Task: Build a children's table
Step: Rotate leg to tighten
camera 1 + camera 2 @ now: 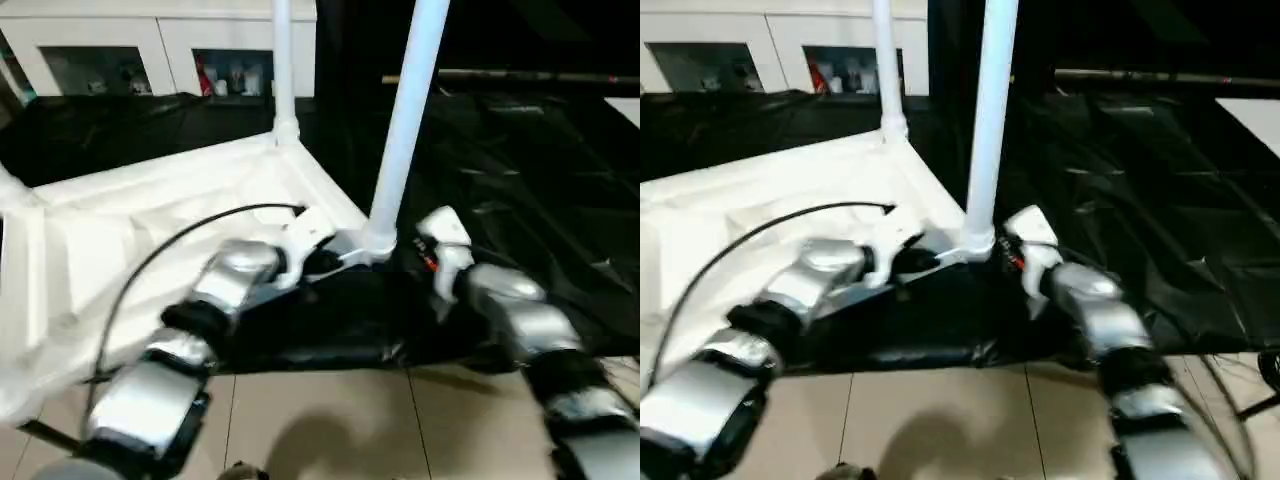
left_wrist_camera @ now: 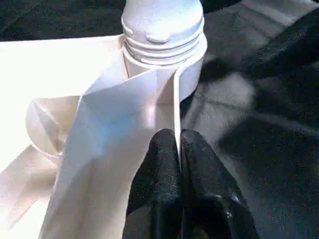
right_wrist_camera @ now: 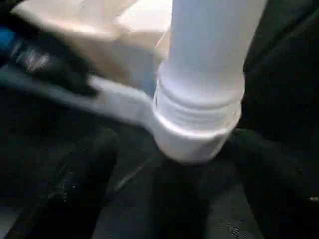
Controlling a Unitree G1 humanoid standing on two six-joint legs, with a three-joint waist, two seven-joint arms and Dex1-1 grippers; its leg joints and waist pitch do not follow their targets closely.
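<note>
Robot working at the near corner of an upturned children's table

The tabletop [image 1: 150, 215] is lying underside up on a black sheet [image 1: 520, 200], with three legs [image 1: 405, 120] standing in its corner sockets. The left gripper [image 2: 178, 149] is pinching the tabletop's thin edge just beside the near socket [image 2: 164, 59], fingers clenched on it. The right gripper [image 3: 169, 199] is sitting spread wide, released, fingers [image 3: 82, 169] on either side of the near leg's base.

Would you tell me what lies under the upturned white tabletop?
The tabletop rests on black sheeting that spreads past its edges, with tiled floor nearer the robot. Whatever lies directly beneath the tabletop is covered and cannot be seen.
</note>
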